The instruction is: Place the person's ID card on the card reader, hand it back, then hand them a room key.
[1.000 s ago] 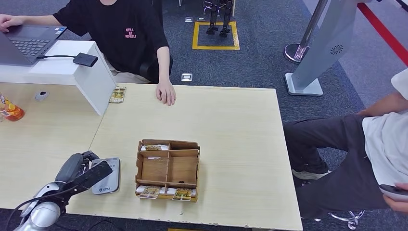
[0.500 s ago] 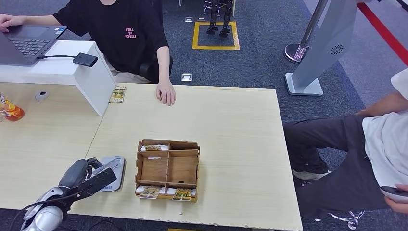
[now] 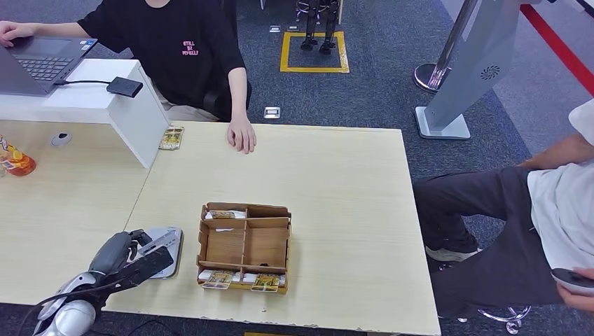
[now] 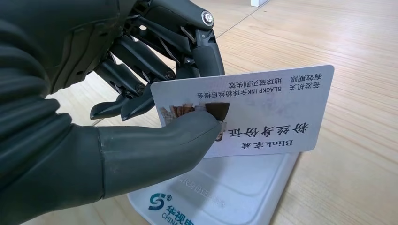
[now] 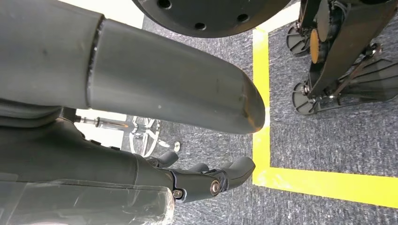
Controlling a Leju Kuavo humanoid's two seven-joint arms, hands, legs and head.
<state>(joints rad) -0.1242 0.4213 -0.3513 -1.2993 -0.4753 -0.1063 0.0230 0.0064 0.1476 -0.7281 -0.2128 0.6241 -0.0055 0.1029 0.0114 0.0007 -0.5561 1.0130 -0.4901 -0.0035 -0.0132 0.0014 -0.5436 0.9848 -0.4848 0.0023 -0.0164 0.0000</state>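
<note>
One ID card (image 4: 263,110) reading "BLACKPINK", pinched in left hand (image 4: 117,108) above "CHINA"-marked card reader (image 4: 220,192).

The left hand (image 3: 129,246) covers the near part of the card reader (image 3: 167,245) in the head view, and the ID card (image 4: 248,112) it pinches is visible there as a pale strip. In the left wrist view the thumb hides part of the card's printed picture and one corner, and the reader's logo is cut off at the picture's edge. The right hand (image 5: 202,180) is partly cropped, its fingers seemingly loose.
</note>
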